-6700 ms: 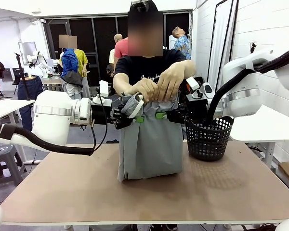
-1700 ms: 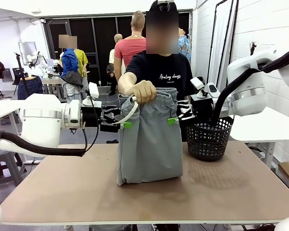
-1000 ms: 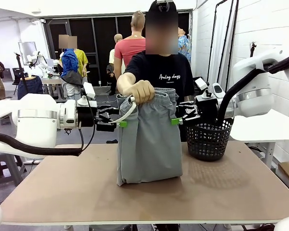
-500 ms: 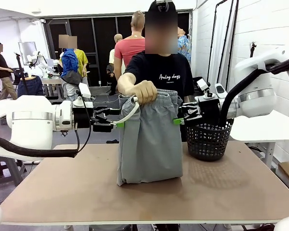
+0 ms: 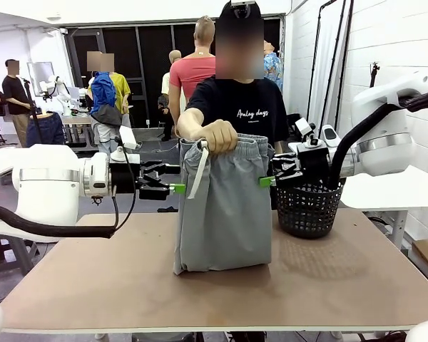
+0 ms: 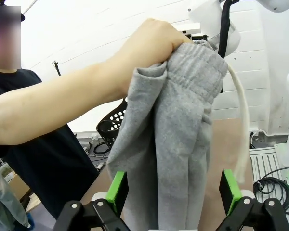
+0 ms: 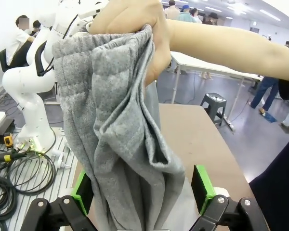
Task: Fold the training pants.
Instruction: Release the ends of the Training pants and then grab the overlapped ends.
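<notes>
**Pants hanging upright at mid-table, both grippers spread wide at their sides**

Nearest me, the table [image 5: 93, 285] is bare along its whole front edge and out to both near corners, so I have open room there on either side.

At mid-table I count one pair of light grey training pants [image 5: 225, 214]. They hang upright with their folded lower end resting on the tabletop. One white drawstring [image 5: 197, 174] loops down from the waistband on the side of my left arm.

I count two grippers, one on each flank of the cloth at upper height. The left gripper [image 5: 177, 188] sits at the pants' left edge and the right gripper [image 5: 266, 181] at their right edge. In both wrist views the jaws stand wide apart and the grey fabric hangs down between the green pads. Neither gripper is clamped on it. I cannot tell whether any pad brushes the cloth.

One black mesh basket [image 5: 310, 210] stands on the table just beyond and below the right gripper. It is near the pants' right side, so that flank is tight, while the left flank is free.

Farther on, the person's one hand [image 5: 217, 135] bunches the waistband and carries the pants from the top.
</notes>
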`<state>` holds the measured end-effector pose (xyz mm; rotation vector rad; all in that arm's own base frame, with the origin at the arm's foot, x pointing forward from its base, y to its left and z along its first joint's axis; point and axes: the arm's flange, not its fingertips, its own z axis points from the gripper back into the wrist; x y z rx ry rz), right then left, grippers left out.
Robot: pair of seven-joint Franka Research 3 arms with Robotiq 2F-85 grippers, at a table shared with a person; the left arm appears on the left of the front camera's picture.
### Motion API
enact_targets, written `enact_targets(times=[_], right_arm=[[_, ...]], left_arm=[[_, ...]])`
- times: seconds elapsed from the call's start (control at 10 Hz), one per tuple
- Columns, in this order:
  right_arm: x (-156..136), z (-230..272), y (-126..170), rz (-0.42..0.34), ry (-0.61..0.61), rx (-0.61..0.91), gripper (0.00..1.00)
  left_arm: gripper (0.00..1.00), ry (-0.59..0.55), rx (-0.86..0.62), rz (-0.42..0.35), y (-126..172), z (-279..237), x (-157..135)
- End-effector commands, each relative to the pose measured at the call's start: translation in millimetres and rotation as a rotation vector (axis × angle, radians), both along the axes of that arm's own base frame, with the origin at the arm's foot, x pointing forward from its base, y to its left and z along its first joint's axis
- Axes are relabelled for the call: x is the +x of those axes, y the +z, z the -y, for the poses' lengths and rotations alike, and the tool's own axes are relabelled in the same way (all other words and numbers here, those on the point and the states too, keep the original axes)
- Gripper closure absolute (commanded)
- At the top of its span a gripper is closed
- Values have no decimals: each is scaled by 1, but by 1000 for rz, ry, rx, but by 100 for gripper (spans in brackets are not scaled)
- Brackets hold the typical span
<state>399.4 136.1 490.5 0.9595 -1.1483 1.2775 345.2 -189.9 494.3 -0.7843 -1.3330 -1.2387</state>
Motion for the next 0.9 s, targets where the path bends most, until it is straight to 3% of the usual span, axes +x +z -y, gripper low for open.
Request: enact_targets(times=[0.0, 0.5, 0.8], right_arm=[[-2, -6, -1, -25, 19, 23, 0], [-5, -16, 2, -41, 115, 70, 0], [-6, -26, 5, -47, 171, 71, 0]], left_arm=[[0, 4, 10, 9, -6, -3, 8], [0, 17, 6, 36, -4, -1, 16], [0, -56, 22, 27, 2, 10, 19]])
